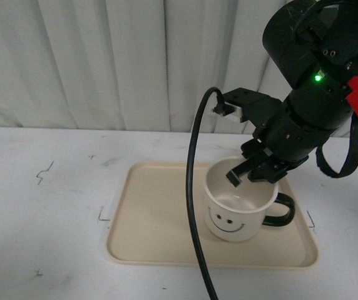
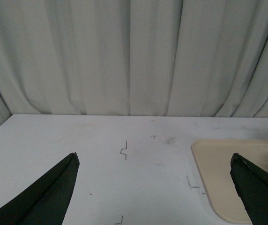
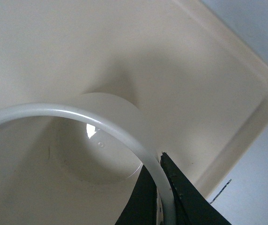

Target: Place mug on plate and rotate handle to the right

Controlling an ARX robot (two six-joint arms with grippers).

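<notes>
The cream-white mug (image 1: 234, 211) stands upright on the beige plate (image 1: 154, 219), toward its right half. Its black smiley face points at me and its black handle (image 1: 280, 210) sticks out to the right. My right gripper (image 1: 249, 172) is shut on the mug's far rim, one finger inside the mug and one outside. In the right wrist view the two black fingers (image 3: 183, 197) pinch the white rim (image 3: 124, 133), with the plate (image 3: 218, 70) below. My left gripper (image 2: 155, 187) is open and empty over the table, left of the plate's corner (image 2: 218, 159).
The white table (image 1: 47, 206) carries small black corner marks (image 1: 44, 172). A black cable (image 1: 194, 206) loops down in front of the mug. A pale curtain (image 1: 116, 56) hangs behind the table.
</notes>
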